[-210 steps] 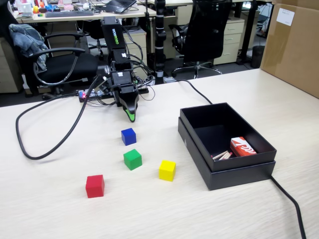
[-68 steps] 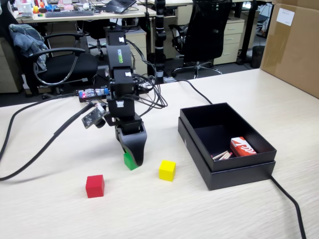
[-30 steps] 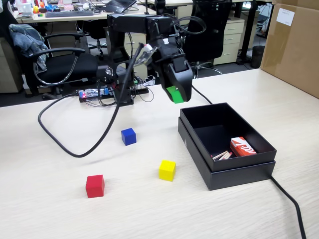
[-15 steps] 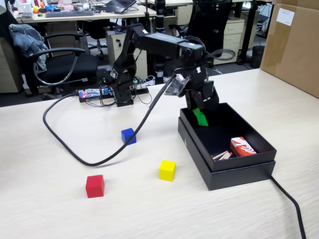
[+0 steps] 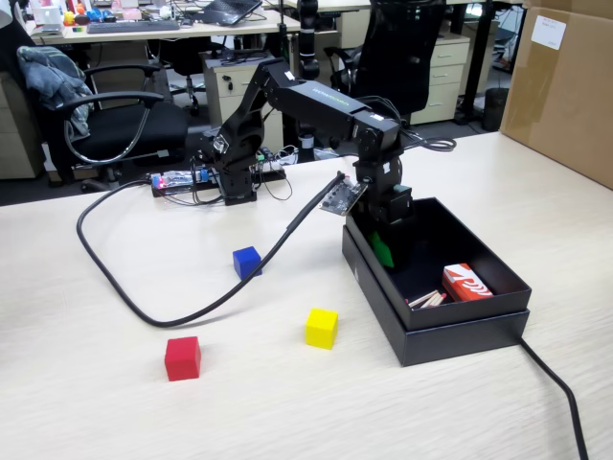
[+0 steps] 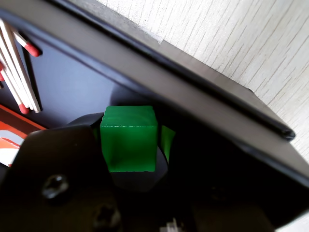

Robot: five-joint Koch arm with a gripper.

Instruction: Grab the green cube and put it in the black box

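The black box [image 5: 460,324] stands right of centre on the pale table in the fixed view. My gripper [image 5: 385,245] reaches down into its far left corner, shut on the green cube [image 5: 382,250], which shows only as a green sliver between the black jaws. In the wrist view the green cube [image 6: 129,139] fills the space between the jaws of the gripper [image 6: 131,133], close to the box's inner wall [image 6: 193,82] and just over the dark floor. A green reflection shows on the dark surface to the cube's right.
Inside the box lie a red-and-white matchbox [image 5: 466,282] and loose matches [image 5: 428,299]. On the table are a blue cube [image 5: 246,261], a yellow cube [image 5: 321,328], a red cube [image 5: 182,357] and a looping black cable [image 5: 144,309]. A brown cardboard box [image 5: 565,86] stands far right.
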